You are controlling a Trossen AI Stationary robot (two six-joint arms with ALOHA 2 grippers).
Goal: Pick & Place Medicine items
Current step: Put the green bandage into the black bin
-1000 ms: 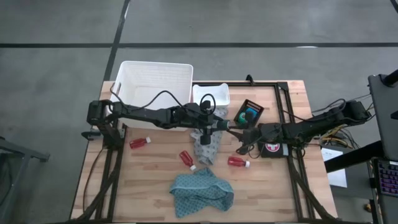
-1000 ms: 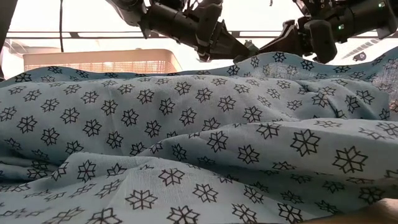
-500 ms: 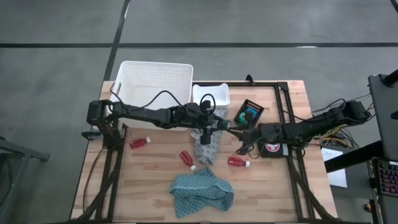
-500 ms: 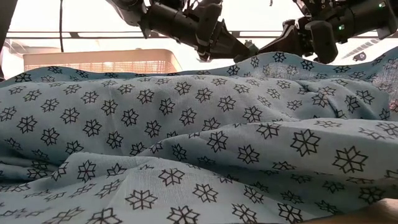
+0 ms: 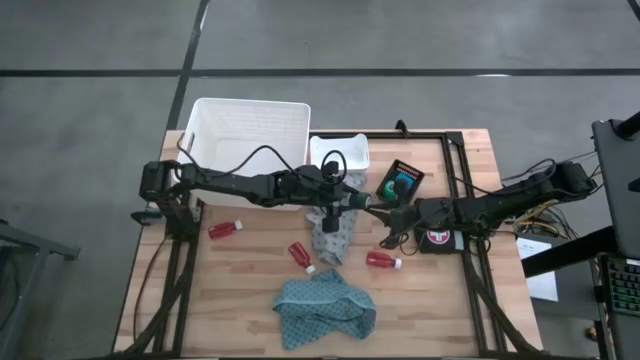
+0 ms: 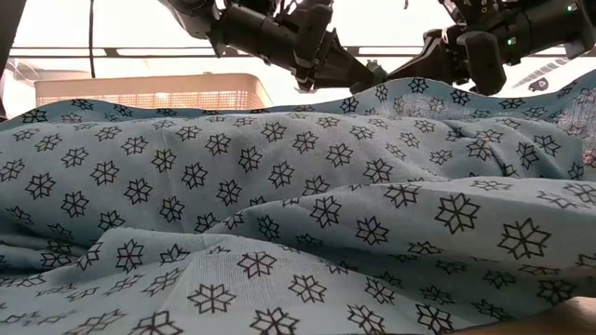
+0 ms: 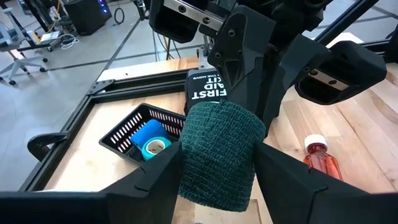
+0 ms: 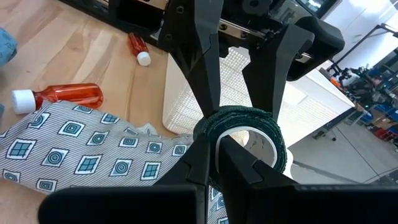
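Observation:
A small green round roll [image 7: 217,155] hangs above the table's middle, between the fingers of my left gripper [image 5: 358,200]. My right gripper [image 5: 378,204], reaching in from the right, is shut with its tips at the roll's open end [image 8: 245,124]. Three red bottles with white caps [image 5: 225,229] [image 5: 300,254] [image 5: 384,260] lie on their sides on the wood. A blue round container [image 7: 149,140] sits in a black mesh tray. In the low view both grippers [image 6: 358,73] [image 6: 410,63] show only above a teal cloth. My left gripper pinches the green roll's curved outer wall [image 7: 186,162] between its two fingers [image 7: 163,171], one on each side. They come nearly level from the table's left. The roll is lifted clear above the grey cloth, its hollow end facing the right arm. My right gripper's shut fingertips [image 8: 208,146] lie against the rim of the roll's open end [image 8: 205,127], coming nearly level from the table's right. Whether any of the wall sits between the tips cannot be told.
A large white basket [image 5: 250,135] and a small white tray [image 5: 340,152] stand at the far side. A grey patterned cloth [image 5: 333,232] lies under the grippers, a teal cloth [image 5: 325,308] near the front edge. A black first-aid pouch [image 5: 437,238] lies under the right arm.

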